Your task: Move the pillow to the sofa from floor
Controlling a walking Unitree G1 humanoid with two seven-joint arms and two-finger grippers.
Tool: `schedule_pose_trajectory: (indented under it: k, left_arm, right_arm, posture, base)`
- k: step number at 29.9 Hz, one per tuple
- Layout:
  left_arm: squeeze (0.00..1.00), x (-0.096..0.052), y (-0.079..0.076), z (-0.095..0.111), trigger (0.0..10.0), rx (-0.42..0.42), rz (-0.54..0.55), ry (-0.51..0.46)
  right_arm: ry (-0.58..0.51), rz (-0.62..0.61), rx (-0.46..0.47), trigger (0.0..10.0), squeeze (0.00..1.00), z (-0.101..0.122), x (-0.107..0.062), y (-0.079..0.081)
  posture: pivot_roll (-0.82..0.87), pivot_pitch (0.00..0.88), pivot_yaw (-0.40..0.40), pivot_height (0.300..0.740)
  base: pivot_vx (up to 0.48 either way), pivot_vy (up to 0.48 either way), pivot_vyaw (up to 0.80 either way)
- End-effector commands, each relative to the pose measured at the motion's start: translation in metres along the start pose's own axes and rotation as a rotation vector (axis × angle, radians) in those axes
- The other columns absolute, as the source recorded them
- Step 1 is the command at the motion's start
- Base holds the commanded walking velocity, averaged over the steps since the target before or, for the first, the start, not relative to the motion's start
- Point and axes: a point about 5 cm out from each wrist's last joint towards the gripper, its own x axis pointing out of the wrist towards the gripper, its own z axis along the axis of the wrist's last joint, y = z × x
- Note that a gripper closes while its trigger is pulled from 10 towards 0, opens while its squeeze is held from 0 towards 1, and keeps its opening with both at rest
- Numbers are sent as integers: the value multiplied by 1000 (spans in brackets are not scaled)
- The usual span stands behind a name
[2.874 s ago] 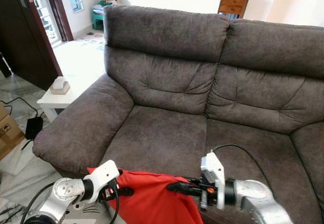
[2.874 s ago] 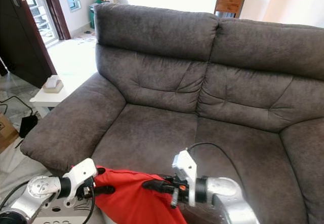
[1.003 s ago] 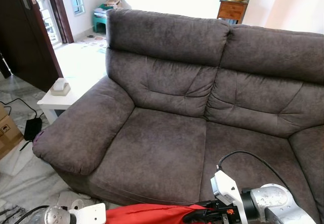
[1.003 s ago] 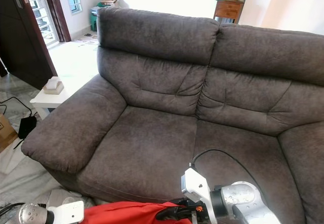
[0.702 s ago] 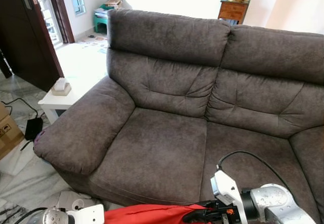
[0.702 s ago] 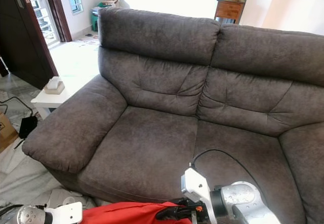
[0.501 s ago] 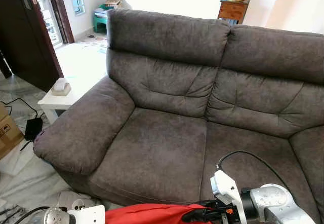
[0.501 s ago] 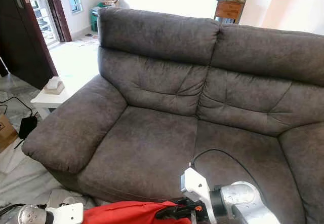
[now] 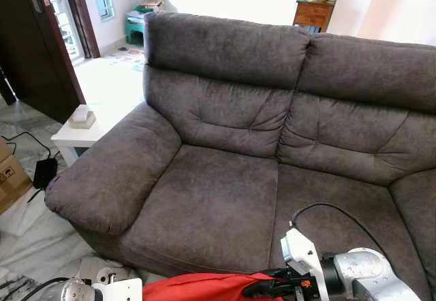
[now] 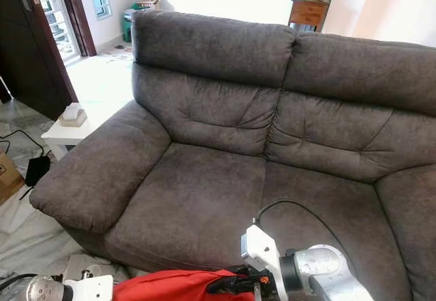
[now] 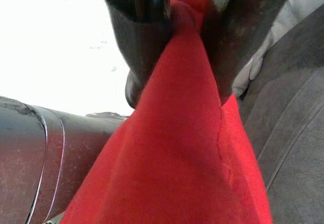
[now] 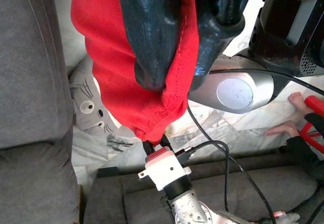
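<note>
A red pillow (image 9: 204, 289) hangs at the bottom edge of the eye views, just in front of the dark grey sofa (image 9: 218, 192). My right gripper (image 9: 257, 291) is shut on the pillow's right end, beside the seat's front edge. In the right wrist view its black fingers (image 12: 152, 41) pinch a fold of the red fabric. My left gripper (image 11: 179, 95) is shut on the pillow's left end, with red cloth squeezed between both fingers. The left arm's white wrist (image 9: 121, 290) pokes up at the bottom left. Most of the pillow is cut off below the frame.
A white side table (image 9: 71, 134) with a tissue box (image 9: 81, 116) stands left of the sofa arm, near a dark door (image 9: 34, 49). A cardboard box (image 9: 10, 178) and a grey cat-face cushion (image 9: 95, 270) lie on the marble floor. A person's foot (image 12: 283, 127) is close by.
Since 2.9 s ago the view has barely changed, but the pillow and both grippers sit lower in it. Over the last second hardly anything has moved.
</note>
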Motion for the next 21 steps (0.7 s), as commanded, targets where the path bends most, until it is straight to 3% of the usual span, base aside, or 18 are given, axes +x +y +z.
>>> schedule_pose_trajectory:
  k: [1, 9, 17, 20, 21]
  left_arm:
    - [0, -1, -1, 0, 0, -16, -2, -19]
    - [0, -2, -1, 0, 0, -33, 7, -38]
    - [0, -4, 3, 5, 0, -100, 44, -117]
    - [0, -7, 11, 9, 0, -143, 124, -163]
    - [0, -10, 24, 12, 0, -187, 245, -196]
  right_arm:
    - [-76, 26, -83, 10000, 0, 19, 2, 4]
    - [-78, 19, -81, 10000, 0, 18, 3, 3]
    - [-92, -33, -85, 10000, 0, 16, 7, -4]
    - [-65, -110, -95, 10000, 0, 11, 8, -12]
    - [-38, -198, -96, 10000, 0, 5, 8, -22]
  posture:
    - [30, 0, -21, 740]
    - [35, 0, -18, 740]
    - [41, 0, -15, 740]
    - [39, 0, -14, 740]
    - [36, 0, -9, 740]
  base:
    - [0, 0, 0]
    - [0, 0, 0]
    - [0, 0, 0]
    - [0, 0, 0]
    - [0, 0, 0]
